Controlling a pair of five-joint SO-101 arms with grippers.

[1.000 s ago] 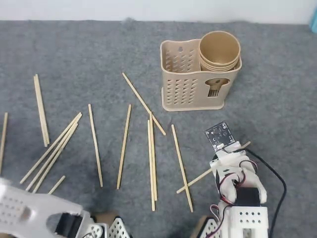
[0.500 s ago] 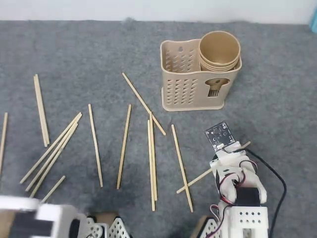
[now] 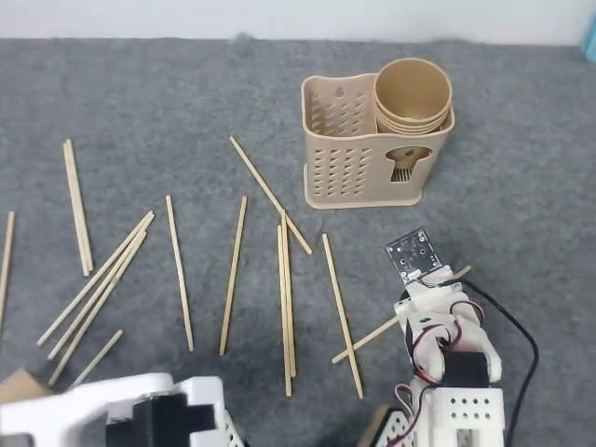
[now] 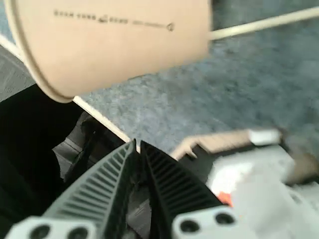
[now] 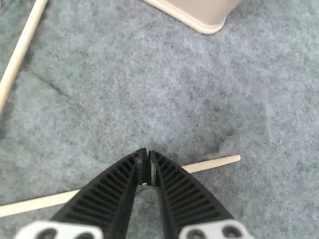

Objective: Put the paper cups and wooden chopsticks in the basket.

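**Both tools closed and empty, cups stacked, chopsticks loose on the table**

The right tool (image 5: 148, 164) has its two ribbed fingers pressed together with nothing between them. Its tips hang right over one chopstick (image 5: 212, 163) that lies across the grey table (image 5: 149, 84); whether they touch it cannot be told. In the high view that chopstick (image 3: 368, 338) runs slantwise under the right arm (image 3: 447, 345), with its far end poking out beside the arm.

The left tool (image 4: 138, 145) is closed too and grips nothing. Beyond its tips a paper cup (image 4: 114, 40) lies on its side, apart from the fingers, and a second chopstick (image 4: 264, 22) sticks out from behind the cup. The left arm (image 3: 121, 414) sits low at the near left edge of the high view.

The basket (image 3: 358, 172) stands upright on the far side of the table, well apart from both arms. A stack of cups (image 3: 413, 93) sits in its right-hand compartment, as the high view shows it, rising above the rim.

The loose chopsticks (image 3: 233, 275) lie flat across the table to the left of the basket and in front of it, most of them pointing roughly away from the arms. One slanted stick (image 3: 270, 196) ends near the basket's lower left corner. A pair (image 3: 77, 205) lies far out to the left, and a small bundle (image 3: 98, 284) lies crossed near it.
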